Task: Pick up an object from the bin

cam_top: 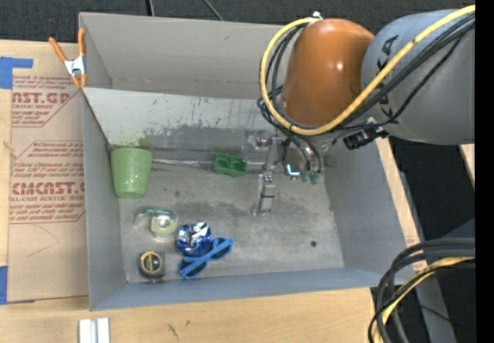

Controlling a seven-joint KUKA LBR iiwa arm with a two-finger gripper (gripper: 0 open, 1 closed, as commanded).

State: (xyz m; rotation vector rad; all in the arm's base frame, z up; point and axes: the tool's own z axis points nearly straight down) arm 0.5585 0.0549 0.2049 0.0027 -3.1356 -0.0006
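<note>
My gripper (265, 201) hangs below the orange wrist cover in the middle right of the bin, low over the bare floor. Just to its left lies a small green block (228, 164) on the end of a thin clear rod that runs left along the floor. Nothing shows in the gripper. A small green bit (312, 177) sits to its right, under the wrist.
A pale green cup (130, 171) lies on its side against the left wall. By the front left corner are a clear tape dispenser (158, 222), a blue and white crumpled thing (194, 237), a pair of blue sunglasses (205, 256) and a small round black and yellow tape measure (151, 263).
</note>
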